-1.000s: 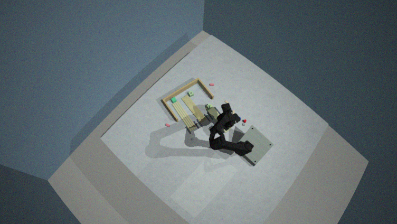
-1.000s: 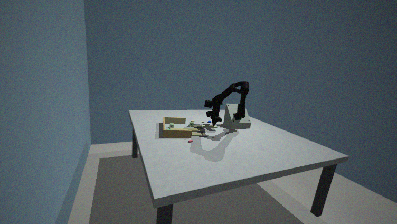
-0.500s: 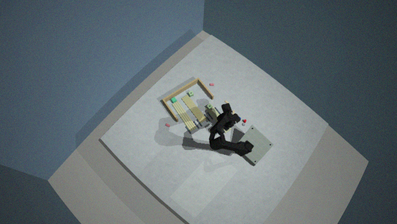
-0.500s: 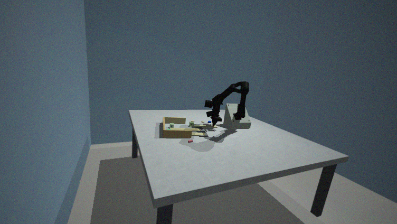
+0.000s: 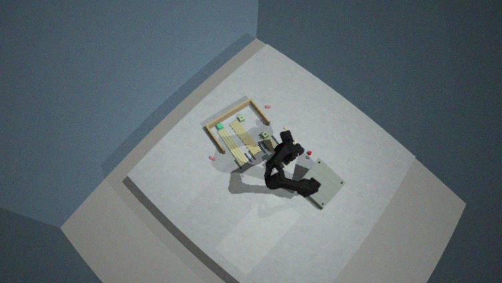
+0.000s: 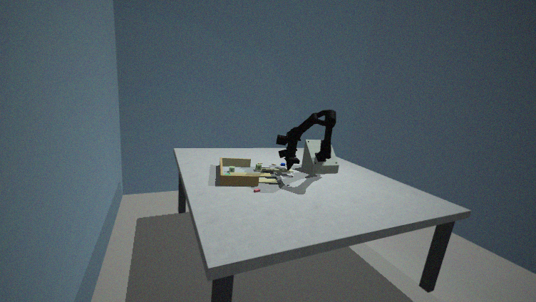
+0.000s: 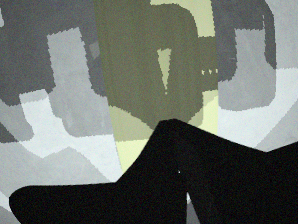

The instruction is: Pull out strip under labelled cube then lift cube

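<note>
Two black fingers (image 6: 289,167) pressed together, a pale yellow strip (image 7: 150,70) beneath, a three-sided wooden frame (image 5: 228,113) (image 6: 238,180) nearby.

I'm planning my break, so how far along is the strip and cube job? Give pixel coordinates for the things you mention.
Nothing looks finished. In hand: the shut claw (image 5: 289,159) (image 6: 289,168) (image 7: 168,128) is down at one strip (image 5: 270,143) (image 7: 150,75), apparently working it outward. Left: freeing that strip, then lifting the labelled cube; a marked cube (image 5: 265,135) (image 6: 258,167) sits low by its far end, label unreadable.

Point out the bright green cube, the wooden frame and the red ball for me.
Bright green cube (image 5: 219,126): top view, upper face.
Wooden frame (image 5: 229,113) (image 6: 238,180): top and exterior views, walls.
Red ball (image 5: 309,153): top view, middle.
</note>
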You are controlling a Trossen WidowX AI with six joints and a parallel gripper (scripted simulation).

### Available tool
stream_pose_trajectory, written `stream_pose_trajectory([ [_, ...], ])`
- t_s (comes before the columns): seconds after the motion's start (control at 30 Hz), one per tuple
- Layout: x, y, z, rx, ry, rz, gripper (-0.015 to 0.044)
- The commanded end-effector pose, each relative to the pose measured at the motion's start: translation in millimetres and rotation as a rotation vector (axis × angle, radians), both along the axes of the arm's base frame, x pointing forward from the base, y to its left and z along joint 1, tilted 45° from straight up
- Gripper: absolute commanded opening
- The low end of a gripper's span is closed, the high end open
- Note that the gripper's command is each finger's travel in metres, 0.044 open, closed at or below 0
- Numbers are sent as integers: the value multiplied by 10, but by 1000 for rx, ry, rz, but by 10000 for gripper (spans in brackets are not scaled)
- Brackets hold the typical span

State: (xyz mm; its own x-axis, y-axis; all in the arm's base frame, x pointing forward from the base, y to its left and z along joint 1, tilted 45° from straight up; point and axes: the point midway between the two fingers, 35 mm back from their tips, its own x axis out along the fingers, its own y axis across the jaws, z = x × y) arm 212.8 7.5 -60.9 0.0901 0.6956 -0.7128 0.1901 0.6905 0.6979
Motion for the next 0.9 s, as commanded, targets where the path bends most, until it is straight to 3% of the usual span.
stream_pose_trajectory([
  [0.0,-108,62,-18,6,31,15,0],
  [0.37,-11,-302,297,3,30,15,0],
  [0.87,593,-446,281,2,18,23,394],
])
